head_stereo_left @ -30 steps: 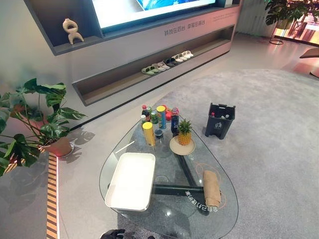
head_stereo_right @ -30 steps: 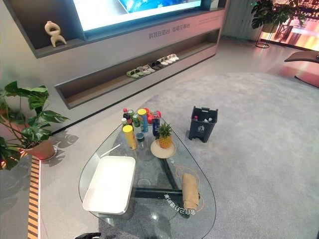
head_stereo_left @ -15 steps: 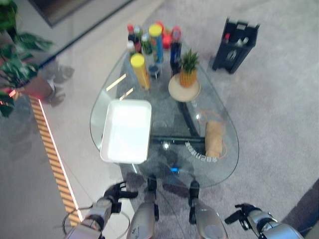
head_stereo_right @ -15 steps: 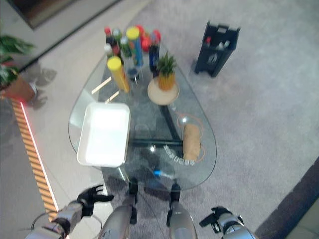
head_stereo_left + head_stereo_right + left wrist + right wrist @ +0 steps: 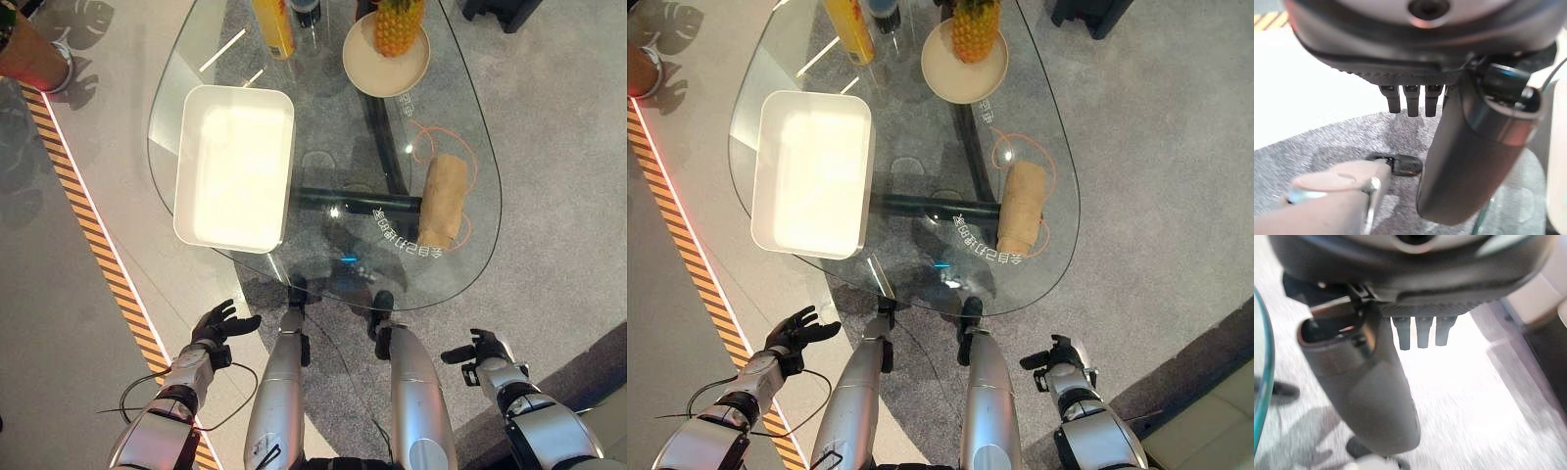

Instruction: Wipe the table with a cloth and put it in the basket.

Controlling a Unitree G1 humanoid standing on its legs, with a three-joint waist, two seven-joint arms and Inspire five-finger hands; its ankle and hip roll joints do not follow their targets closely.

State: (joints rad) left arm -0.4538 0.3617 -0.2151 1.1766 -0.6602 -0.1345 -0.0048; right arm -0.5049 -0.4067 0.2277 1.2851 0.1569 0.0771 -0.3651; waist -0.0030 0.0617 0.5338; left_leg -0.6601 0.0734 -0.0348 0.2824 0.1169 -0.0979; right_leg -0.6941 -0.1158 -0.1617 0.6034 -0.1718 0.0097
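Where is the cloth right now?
The rolled tan cloth lies on the right side of the glass table, nearer the robot than the pineapple plate and across from the white tray; neither hand touches it.

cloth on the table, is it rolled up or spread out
Rolled up: the cloth lies as a tan cylinder on the glass table, untouched by either hand.

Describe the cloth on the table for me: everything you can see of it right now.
The cloth is tan, coarse-looking fabric rolled into a short thick roll. It lies flat on the glass table, towards its right edge, lengthwise away from the robot, over a thin orange loop marked on the glass and beside a line of white print. Nothing touches it but the tabletop. The plate with the pineapple sits farther back; the white tray lies across the table, on the left.
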